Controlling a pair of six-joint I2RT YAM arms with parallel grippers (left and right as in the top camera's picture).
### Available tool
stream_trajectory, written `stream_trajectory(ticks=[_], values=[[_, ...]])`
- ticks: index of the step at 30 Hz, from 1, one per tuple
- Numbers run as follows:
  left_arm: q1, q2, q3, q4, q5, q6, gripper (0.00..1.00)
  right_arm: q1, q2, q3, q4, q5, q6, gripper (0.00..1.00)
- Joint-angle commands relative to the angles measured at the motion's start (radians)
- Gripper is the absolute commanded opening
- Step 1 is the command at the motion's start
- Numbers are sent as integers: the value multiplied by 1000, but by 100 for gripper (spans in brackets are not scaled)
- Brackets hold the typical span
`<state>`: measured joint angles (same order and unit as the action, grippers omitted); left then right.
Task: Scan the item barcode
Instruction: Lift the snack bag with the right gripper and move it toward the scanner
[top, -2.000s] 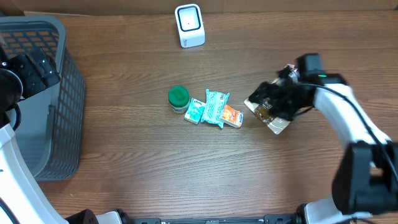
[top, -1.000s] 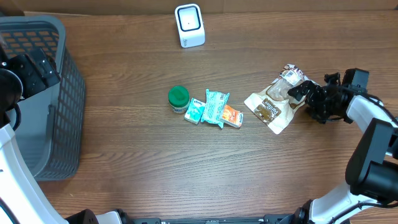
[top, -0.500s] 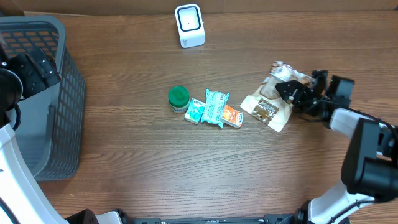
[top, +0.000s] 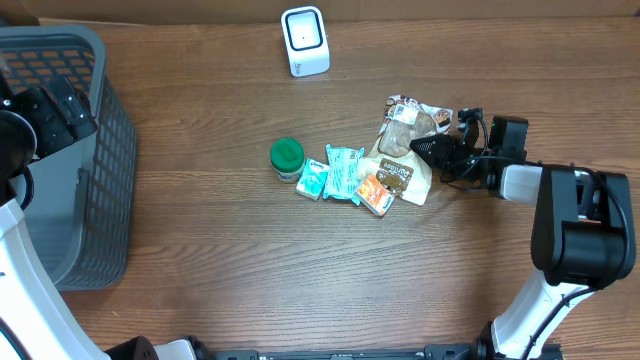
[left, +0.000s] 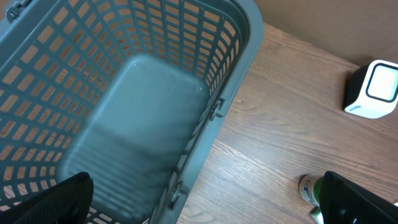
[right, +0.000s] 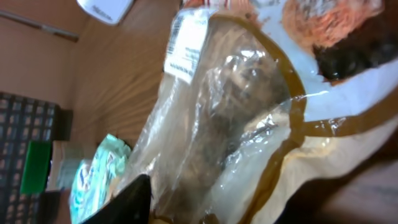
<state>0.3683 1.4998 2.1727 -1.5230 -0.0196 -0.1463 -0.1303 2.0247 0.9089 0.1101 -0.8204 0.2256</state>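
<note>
While the right tool (top: 437, 152) lies low over the worktop (top: 250, 270), its tips sit at the nearest edge of the snack bag (top: 402, 142), so the step in hand looks like the pick-up. I cannot tell whether the jaws have closed on the film. The wrist view shows two dark fingers (right: 132, 198) beside the bag, which fills the picture.

The bag lies flat directly ahead of the tool, with its long axis across the tool's line of reach. Its printed end points off to the tool's right. Its other end rests against the small packets (top: 345, 175) just beyond, and a green-lidded jar (top: 287, 155) stands past those. A white label (right: 180, 46) near the printed end may carry the barcode, but it is too blurred to read.

The next move calls for a firm pinch, a lift clear of the packets, and a turn that brings the label to face the scanner (top: 305, 40), well off ahead and to the right.

The left tool (left: 205, 202) hangs open over the basket (left: 143, 112), farthest off.
</note>
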Motion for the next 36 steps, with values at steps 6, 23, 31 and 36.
stream_trajectory(ticks=[6,23,31,36], values=[[4,5,7,4,-6,16,100,17,93,18,-190,-8,-52,14],[4,5,7,4,-6,16,100,12,-109,274,-724,-150,-158,4],[4,5,7,4,-6,16,100,40,-418,274,-877,-198,-304,4],[4,5,7,4,-6,16,100,94,-555,274,-1023,-228,-507,4]])
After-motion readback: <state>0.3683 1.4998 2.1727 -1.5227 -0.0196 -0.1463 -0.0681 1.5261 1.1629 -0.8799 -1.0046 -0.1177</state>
